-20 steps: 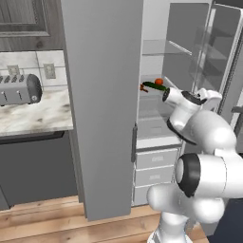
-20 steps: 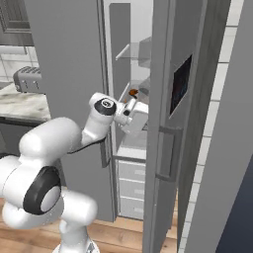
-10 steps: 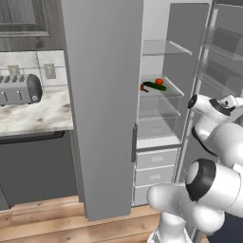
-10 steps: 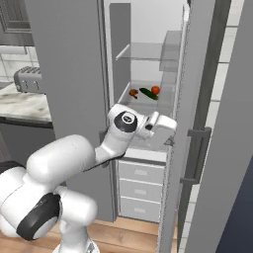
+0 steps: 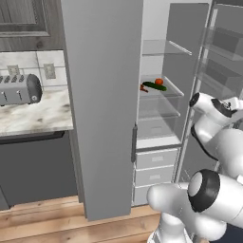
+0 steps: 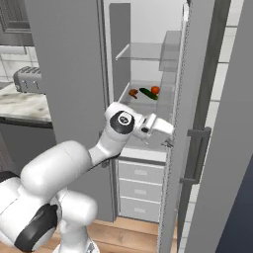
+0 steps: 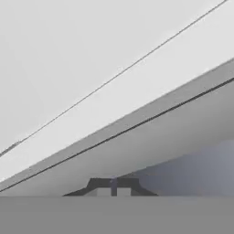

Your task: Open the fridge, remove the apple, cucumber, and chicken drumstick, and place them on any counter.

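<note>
Inside, the fridge [image 6: 148,64] stands with its right-hand door swung wide and its white interior showing, while the left door [image 5: 102,109] remains shut. On one glass shelf [image 5: 159,92] at mid height lie three foods close together: a small round red-orange apple [image 6: 155,90] toward the right side, a slim dark green cucumber [image 6: 147,93] lying flat just beside it, and a brown-orange chicken drumstick [image 6: 133,92] toward the left side. Below that shelf sit another clear shelf and three white drawers [image 6: 143,190]. The robot's white arm reaches to the inner edge of the open door [image 6: 185,123], below the level of the food shelf and apart from the food. Its gripper [image 7: 114,187] has its two dark fingertips pressed together, closed, with nothing held between them, and it faces pale grey door surface at close range. Left of the fridge, a white marble counter [image 5: 38,116] over dark grey cabinets carries a silver toaster [image 5: 19,89] against a tiled wall.
</note>
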### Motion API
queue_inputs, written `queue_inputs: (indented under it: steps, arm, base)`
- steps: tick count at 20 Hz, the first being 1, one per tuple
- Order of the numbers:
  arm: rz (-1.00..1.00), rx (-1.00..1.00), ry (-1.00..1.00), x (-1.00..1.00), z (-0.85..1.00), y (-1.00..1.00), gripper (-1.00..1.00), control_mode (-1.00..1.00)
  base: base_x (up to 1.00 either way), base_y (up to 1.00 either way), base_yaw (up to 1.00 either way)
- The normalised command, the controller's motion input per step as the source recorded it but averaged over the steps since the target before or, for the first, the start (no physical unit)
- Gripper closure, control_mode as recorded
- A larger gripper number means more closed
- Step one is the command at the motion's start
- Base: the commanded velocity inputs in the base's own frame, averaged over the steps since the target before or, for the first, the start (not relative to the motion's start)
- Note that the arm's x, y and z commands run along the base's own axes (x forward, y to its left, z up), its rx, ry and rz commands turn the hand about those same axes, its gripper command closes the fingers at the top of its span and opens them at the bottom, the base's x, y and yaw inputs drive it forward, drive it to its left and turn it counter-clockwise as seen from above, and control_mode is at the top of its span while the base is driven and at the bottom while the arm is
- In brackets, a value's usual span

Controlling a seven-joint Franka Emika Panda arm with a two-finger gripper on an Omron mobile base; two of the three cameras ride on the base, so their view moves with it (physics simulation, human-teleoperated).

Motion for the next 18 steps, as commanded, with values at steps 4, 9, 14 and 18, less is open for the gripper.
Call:
queue_inputs:
  steps: [4, 9, 14, 18]
  arm:
    - [-0.15, 0.22, -0.35, -0.63, 0.00, 0.80, 1.00, -1.00]
    - [-0.07, 0.29, -0.32, -0.34, 0.11, 1.00, 1.00, -1.00]
    - [0.05, 0.29, -0.26, -0.06, 0.36, 0.91, 1.00, -1.00]
    - [0.19, 0.24, -0.19, 0.00, 0.29, 0.69, 1.00, -1.00]
  base:
    - [0.00, 0.00, 0.00]
    - [0.00, 0.00, 0.00]
    - [0.00, 0.00, 0.00]
    - [0.00, 0.00, 0.00]
